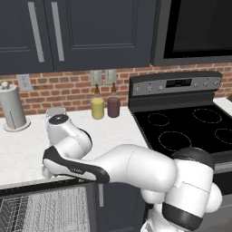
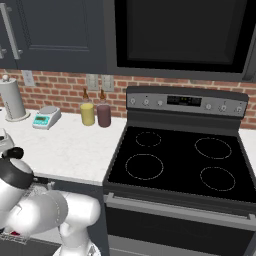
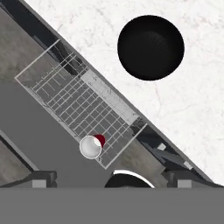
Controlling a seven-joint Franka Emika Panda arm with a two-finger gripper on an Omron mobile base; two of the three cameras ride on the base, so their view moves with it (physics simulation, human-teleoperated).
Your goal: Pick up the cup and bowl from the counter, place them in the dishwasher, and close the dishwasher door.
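In the hand view I look straight down. The black bowl (image 3: 151, 47) sits upright on the white counter (image 3: 192, 113), ahead of my gripper (image 3: 113, 178) and a little to one side. My gripper is open, its dark fingertips (image 3: 43, 178) spread wide with nothing between them. The dishwasher (image 1: 45, 206) stands open with its grey wire rack (image 3: 74, 103) pulled out. The red cup (image 3: 93, 145) stands upright in a corner of that rack, white inside showing. The flat grey dishwasher door (image 3: 41, 131) lies open under the rack.
A yellow canister (image 1: 97, 108) and a maroon canister (image 1: 113, 106) stand at the brick wall. A paper towel holder (image 1: 12, 108) is at the counter's back left, a small scale (image 2: 46, 117) nearby. The black stove (image 2: 175, 160) lies to the right.
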